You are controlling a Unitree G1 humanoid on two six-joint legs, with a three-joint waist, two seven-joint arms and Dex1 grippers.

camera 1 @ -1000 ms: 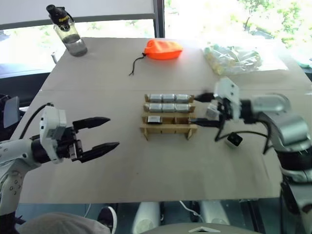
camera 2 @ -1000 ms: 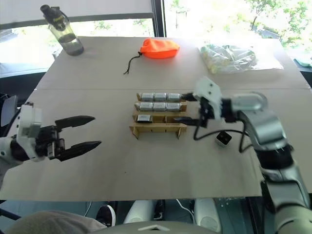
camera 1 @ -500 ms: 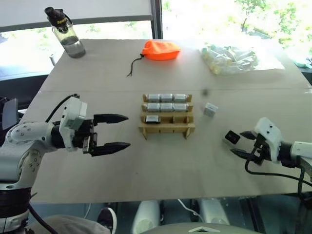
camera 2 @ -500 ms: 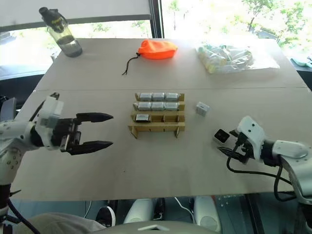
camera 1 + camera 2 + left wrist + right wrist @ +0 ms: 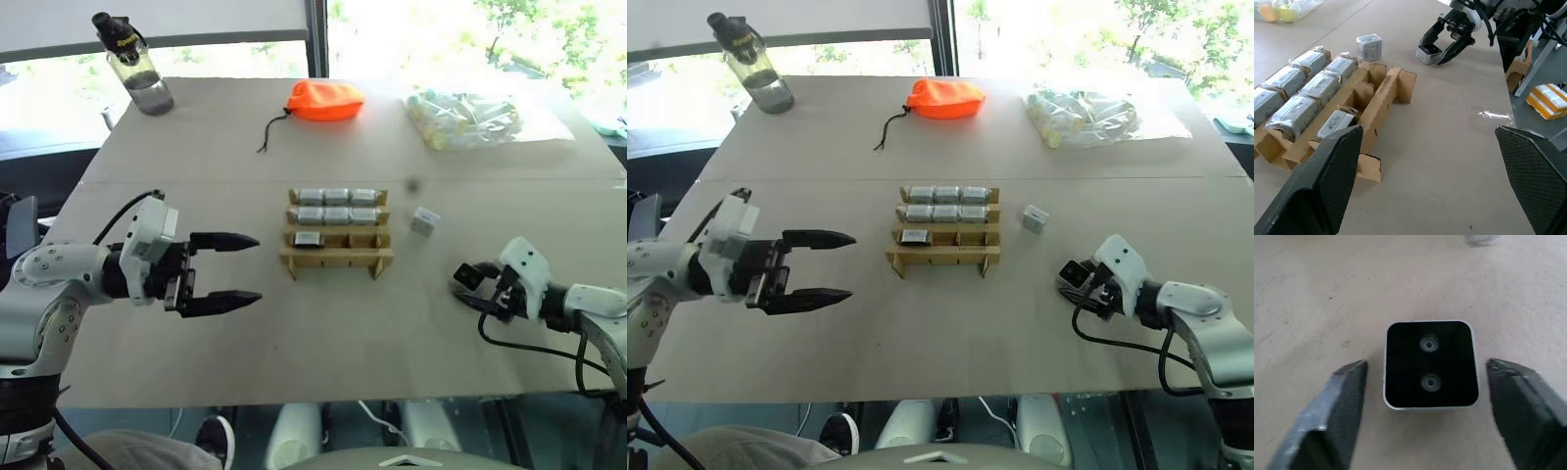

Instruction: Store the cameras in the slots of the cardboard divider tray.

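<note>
Your right gripper [image 5: 1080, 290] sits low over the near right part of the surface [image 5: 323, 323], its 2 black fingers [image 5: 1337, 401] standing on either side of a camera [image 5: 1430, 363] that lies there with its black face up. In the right wrist view a gap shows between each finger and the camera's sides, so the jaws are apart around it and not clamped on it. The left wrist view shows the same thing from across the surface: the fingers bracket that camera without clear contact.

Your left gripper [image 5: 227, 271] hangs above the near left part of the surface with its fingers spread wide and nothing between them, pointing toward the cardboard divider tray [image 5: 336, 259].

The tray stands near the middle of the surface. Its 2 far rows each hold 3 wrapped silver-grey cameras [image 5: 337, 196]. The third row holds 1 camera [image 5: 309, 238] in its leftmost slot, and the other slots of that row look empty. That is the nearest row.

A second loose camera [image 5: 424, 220] lies on the surface just to the right of the tray, well apart from your right gripper.

At the far edge you have a water bottle [image 5: 135, 65] on the left, an orange pouch [image 5: 326, 99] in the middle and a clear bag of tubes [image 5: 468, 116] on the right.
</note>
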